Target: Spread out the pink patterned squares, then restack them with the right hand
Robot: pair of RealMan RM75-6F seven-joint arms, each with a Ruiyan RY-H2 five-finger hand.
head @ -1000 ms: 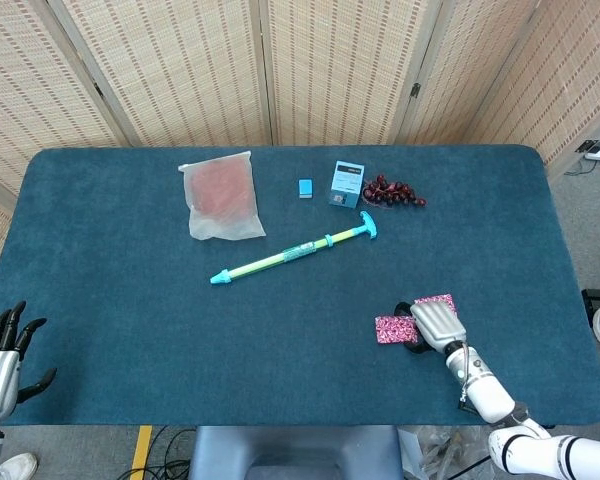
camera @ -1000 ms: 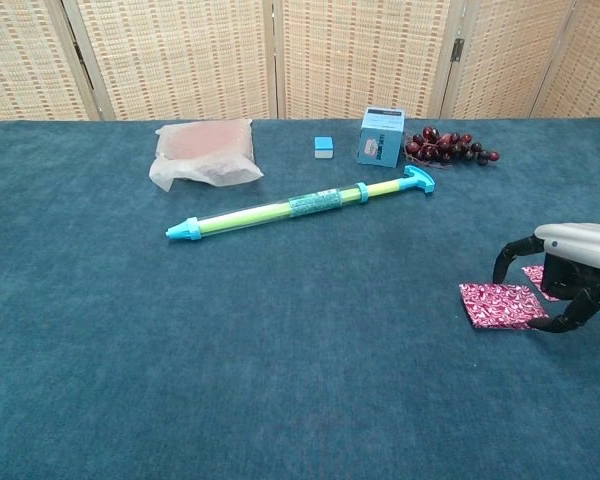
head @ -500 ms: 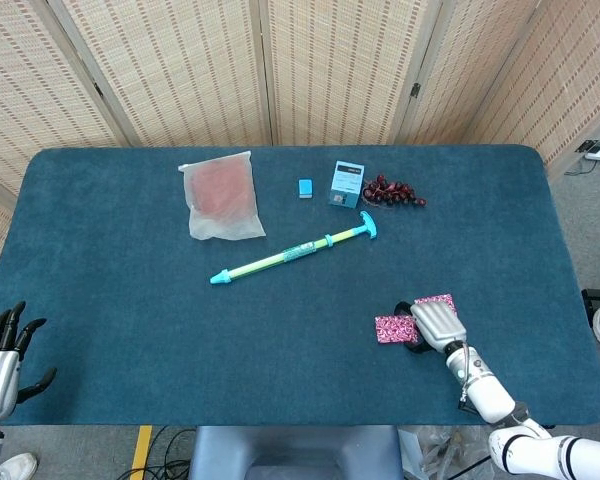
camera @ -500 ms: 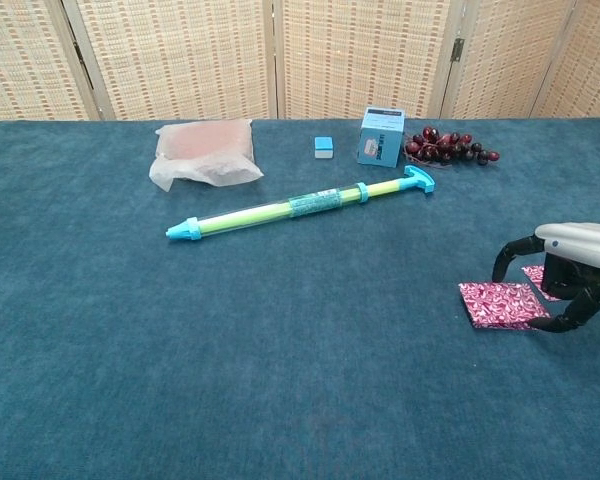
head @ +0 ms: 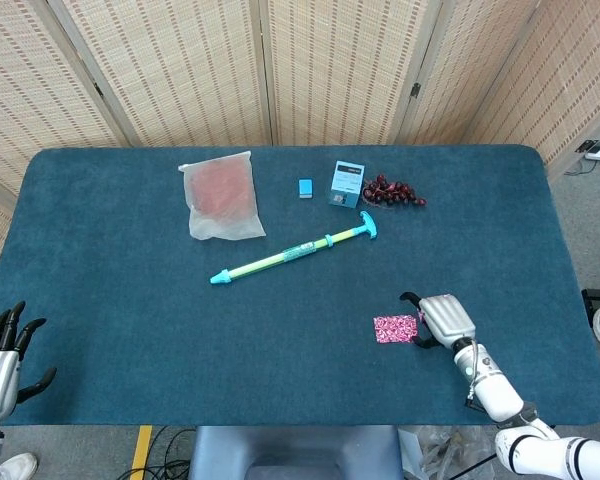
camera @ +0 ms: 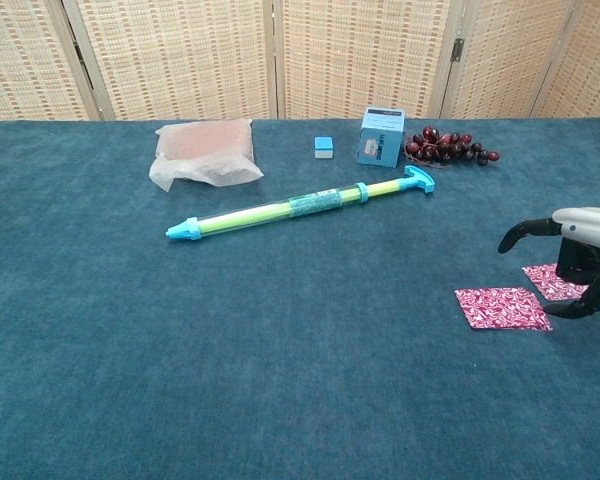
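Two flat pink patterned fabric squares lie near the right front edge of the dark teal felt-covered table: the nearer pink square sits fully exposed on the cloth, and the second pink square lies just beside it to the right, partly under the right hand in the chest view and hidden by that hand in the head view. They lie side by side rather than piled, which suits the spreading step; restacking looks not yet begun. The right hand hovers over the second square with its dark fingers curved downward and apart, holding nothing, probably drawing away after letting go of a square. The left hand hovers at the table's front left corner, fingers splayed and empty, well apart from the work since the task calls on the right hand alone. Farther back, out of the way, lie a green and cyan plastic pump tube, a translucent bag of reddish contents, a small blue box, a tiny blue block and a dark red grape bunch.
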